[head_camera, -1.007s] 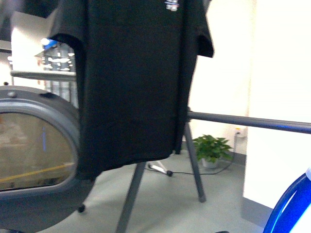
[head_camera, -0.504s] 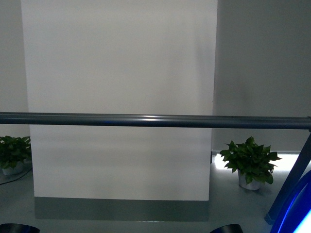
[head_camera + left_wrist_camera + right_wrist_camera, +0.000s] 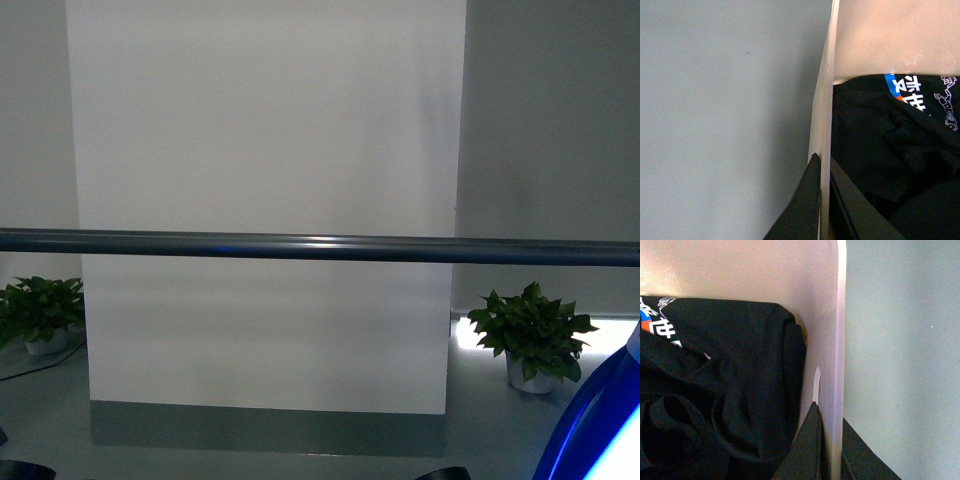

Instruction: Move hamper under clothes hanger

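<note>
A broad white pillar [image 3: 265,200] with a grey base strip is seen ahead in the front view, with a grey wall [image 3: 550,120] to either side of it. A long horizontal bar of the clothes hanger [image 3: 320,247] is stretched across the whole width of that view, in front of the pillar. A blue curved part [image 3: 590,430] is seen at the lower right corner.

The hamper [image 3: 880,40] is shown only in the wrist views, where its pale beige walls and rounded rim are seen from above against a plain grey floor [image 3: 715,125]. Whether it rests on the floor or is lifted cannot be told. Black clothing [image 3: 880,165] is held in the hamper, piled against its inner walls; a blue, orange and white print is shown on the fabric. The same bundle [image 3: 715,390] is seen crumpled in the right wrist view, pressed against the side wall.

Two potted plants are set on the floor by the pillar, one on the right [image 3: 530,325] and one on the left [image 3: 40,305].

The left end effector [image 3: 823,167] is pinched on the hamper's rim, one dark finger outside the wall and one inside. The right end effector [image 3: 830,415] is likewise clamped on the opposite wall, astride the rim, just beside a slot handle hole [image 3: 816,384].
</note>
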Motion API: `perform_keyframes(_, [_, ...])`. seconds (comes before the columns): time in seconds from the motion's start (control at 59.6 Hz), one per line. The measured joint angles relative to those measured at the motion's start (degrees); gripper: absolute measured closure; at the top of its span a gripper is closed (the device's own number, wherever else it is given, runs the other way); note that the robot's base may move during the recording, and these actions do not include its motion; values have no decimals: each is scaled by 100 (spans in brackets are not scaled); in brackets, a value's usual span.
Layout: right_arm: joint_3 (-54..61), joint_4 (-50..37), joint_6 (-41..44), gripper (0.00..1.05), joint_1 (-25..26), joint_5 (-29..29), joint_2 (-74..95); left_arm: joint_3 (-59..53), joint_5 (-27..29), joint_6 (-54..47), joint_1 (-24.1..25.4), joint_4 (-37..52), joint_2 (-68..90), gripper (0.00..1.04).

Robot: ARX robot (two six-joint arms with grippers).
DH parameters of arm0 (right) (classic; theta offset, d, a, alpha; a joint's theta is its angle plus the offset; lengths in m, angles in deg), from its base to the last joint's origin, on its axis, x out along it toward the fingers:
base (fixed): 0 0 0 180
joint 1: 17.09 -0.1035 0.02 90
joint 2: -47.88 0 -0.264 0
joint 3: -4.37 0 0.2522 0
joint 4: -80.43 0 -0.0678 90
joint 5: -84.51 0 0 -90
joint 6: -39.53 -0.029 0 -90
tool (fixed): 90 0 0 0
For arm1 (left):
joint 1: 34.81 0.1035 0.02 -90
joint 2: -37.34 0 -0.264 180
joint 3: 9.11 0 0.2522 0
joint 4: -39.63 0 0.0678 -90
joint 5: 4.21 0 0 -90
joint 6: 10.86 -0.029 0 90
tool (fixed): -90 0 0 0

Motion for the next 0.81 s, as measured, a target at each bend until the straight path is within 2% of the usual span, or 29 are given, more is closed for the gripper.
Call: perform_keyframes(0.806, [0,0,0,102,50,2,2,0,-9,0,-39,0,0,101])
